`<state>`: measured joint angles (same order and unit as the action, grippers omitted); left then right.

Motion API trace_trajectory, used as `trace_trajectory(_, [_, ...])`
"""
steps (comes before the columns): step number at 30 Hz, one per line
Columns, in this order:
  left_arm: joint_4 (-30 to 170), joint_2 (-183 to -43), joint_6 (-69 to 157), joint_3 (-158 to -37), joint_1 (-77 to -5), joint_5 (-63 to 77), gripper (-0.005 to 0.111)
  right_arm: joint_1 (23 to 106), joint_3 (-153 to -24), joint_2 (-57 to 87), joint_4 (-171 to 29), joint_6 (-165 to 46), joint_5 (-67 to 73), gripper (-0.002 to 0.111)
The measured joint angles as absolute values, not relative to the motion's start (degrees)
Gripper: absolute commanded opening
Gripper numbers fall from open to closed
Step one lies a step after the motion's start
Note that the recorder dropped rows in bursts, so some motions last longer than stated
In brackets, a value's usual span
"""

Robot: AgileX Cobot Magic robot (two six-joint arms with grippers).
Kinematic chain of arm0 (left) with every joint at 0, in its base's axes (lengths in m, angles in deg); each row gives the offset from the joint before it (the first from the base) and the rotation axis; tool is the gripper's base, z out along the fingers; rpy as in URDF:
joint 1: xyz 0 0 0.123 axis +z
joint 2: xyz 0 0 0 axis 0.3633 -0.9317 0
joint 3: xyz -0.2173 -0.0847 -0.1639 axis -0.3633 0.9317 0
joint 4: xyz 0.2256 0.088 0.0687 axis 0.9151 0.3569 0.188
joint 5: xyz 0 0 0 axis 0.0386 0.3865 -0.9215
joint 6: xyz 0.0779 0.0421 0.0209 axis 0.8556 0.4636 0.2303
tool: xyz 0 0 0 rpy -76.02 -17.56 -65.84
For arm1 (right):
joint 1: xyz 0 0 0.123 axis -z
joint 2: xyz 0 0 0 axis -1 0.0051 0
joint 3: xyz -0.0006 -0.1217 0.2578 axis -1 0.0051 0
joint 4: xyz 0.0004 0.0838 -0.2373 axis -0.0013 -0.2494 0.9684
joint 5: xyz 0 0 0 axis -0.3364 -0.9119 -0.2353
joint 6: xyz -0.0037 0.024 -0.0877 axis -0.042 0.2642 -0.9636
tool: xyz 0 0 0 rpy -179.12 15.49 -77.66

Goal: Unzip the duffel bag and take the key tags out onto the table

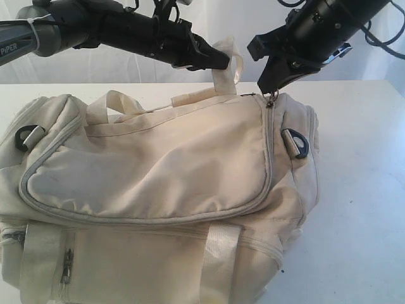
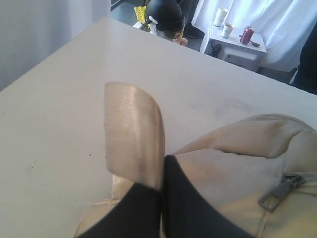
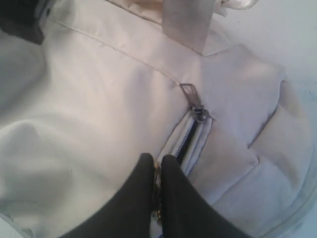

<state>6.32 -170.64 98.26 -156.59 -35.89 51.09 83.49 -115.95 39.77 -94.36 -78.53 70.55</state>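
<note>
left claw: clenched, its black fingers pinching the strap, raised above the bag's top edge at 12 o'clock.
strap: flat cream webbing with a ribbed sheen, bent into a loop.
right claw: clenched tip to tip on the zipper pull, at the bag's 1 o'clock corner.
zipper pull: small grey metal tab, hanging just under the claw tips.
zipper: pale tape; dark teeth show on a short stretch by the tips.
duffel bag: soft, creased cream fabric with a rounded flap piped in grey; it lies on the table, from centre to 7 o'clock in the exterior view.
D-ring: black, at the bag's 3 o'clock end.
table: flat, smooth and white.
</note>
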Motion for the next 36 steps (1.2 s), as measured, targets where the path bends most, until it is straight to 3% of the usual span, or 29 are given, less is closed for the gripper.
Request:
trace_trajectory(15, [6.51,-170.64,97.2,-156.59,-36.0,53.52,0.0,83.4,-97.77,27.15,-96.17,-77.39,66.45,0.0])
trace_trajectory(30, [6.65,-170.64,94.59,-156.59,-36.47,52.23,0.0,83.4,-88.94,22.07,-101.22,-78.77,61.49,0.0])
trace_trajectory(34, [6.77,-170.64,94.59,-156.59,-36.47,52.23,0.0,83.4,-87.59,22.07,-101.52,-81.23,60.29,0.015])
trace_trajectory(36, [6.77,-170.64,94.59,-156.59,-36.47,51.86,0.0,83.4,-87.57,22.07,-101.52,-82.03,60.46,0.03])
